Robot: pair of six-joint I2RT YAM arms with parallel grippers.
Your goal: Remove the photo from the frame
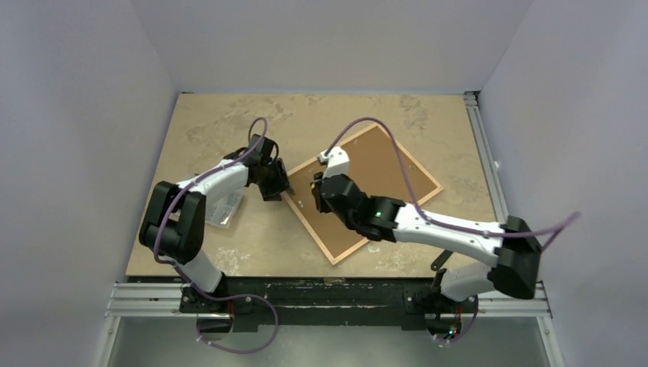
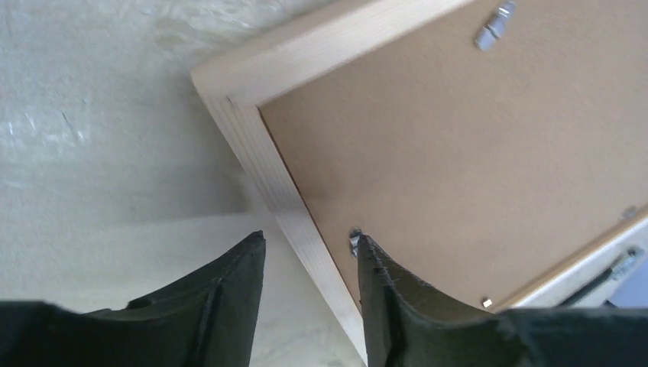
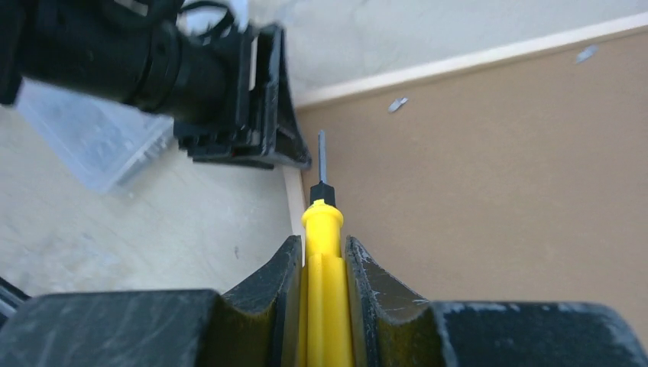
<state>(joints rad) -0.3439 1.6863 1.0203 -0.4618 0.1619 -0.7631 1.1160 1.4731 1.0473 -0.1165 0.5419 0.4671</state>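
Note:
The frame [image 1: 348, 254] lies face down and askew in the middle of the table, its brown backing board [image 1: 382, 164] facing up. The photo is hidden under the board. In the left wrist view my left gripper [image 2: 311, 238] is open and astride the frame's pale wood rail [image 2: 267, 164]. One finger is over the table. The other is over the board beside a small metal tab [image 2: 354, 241]. My right gripper [image 3: 322, 241] is shut on a yellow-handled screwdriver [image 3: 325, 306]. Its blade tip [image 3: 321, 149] points at the board's edge just by the left gripper [image 3: 275, 115].
Several small metal tabs [image 3: 396, 104] sit along the board's edges. A clear plastic box [image 1: 225, 210] lies on the table to the left of the frame, under the left arm. White walls close in the tabletop on three sides.

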